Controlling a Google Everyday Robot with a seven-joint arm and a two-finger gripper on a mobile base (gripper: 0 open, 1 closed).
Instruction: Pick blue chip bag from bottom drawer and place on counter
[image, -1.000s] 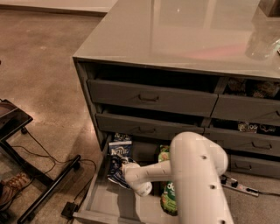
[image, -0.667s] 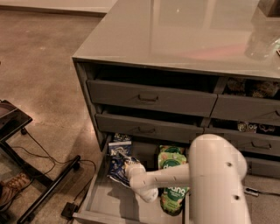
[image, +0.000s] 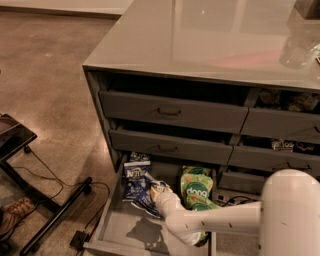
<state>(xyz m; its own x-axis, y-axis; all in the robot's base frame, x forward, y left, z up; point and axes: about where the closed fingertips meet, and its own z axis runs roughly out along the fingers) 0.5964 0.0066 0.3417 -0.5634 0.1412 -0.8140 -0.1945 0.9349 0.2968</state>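
White hand (image: 159, 192) still at blue chip bag (image: 136, 176) in bottom drawer (image: 125, 232), grip unclear.

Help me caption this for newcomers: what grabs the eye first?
The big white arm at lower right, stretched into the open bottom drawer, its gripper at the blue chip bag. Beside them lie bright green bags; above, the glossy counter reflects lights.

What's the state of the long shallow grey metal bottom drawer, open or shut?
Open: the bottom drawer is pulled out, its pale floor exposed; the gripper is down in it by the dark blue glossy chip bag.
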